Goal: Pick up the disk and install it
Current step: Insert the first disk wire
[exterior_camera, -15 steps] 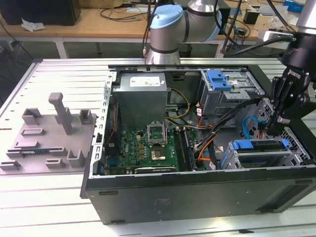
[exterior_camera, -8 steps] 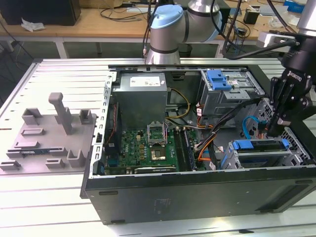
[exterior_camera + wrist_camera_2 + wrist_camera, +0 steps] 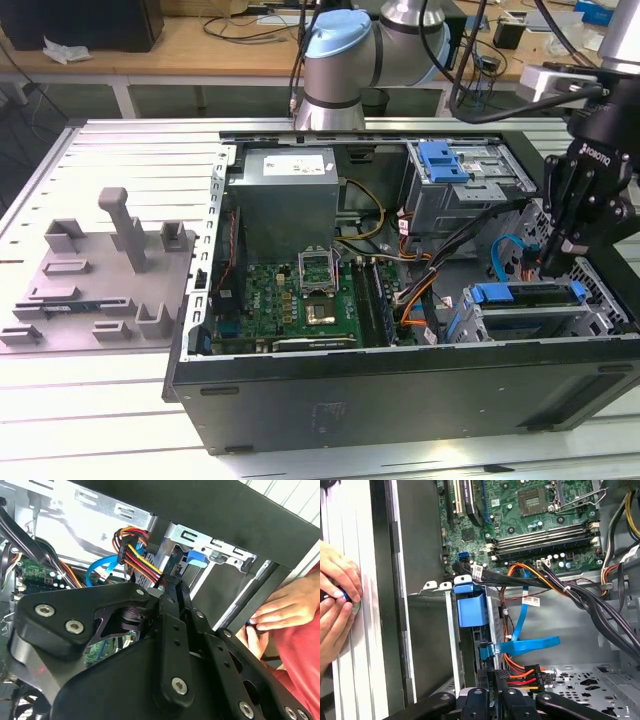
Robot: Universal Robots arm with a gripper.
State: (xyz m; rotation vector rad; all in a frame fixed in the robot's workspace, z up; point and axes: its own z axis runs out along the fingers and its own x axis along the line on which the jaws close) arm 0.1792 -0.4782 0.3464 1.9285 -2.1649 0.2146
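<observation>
The disk (image 3: 522, 294), silver metal drive in blue plastic frame, sits caged; my hand (image 3: 550, 265), closed on the end of red-yellow wires (image 3: 140, 557), holds them.

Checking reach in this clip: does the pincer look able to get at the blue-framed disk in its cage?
Probably yes: the pincer hangs close above the disk, and the case is open on top. The blue cable beside it might snag.

A silver slotted worktable (image 3: 120, 150) stands before a wooden bench (image 3: 200, 45) strewn with cables (image 3: 250, 25).
</observation>
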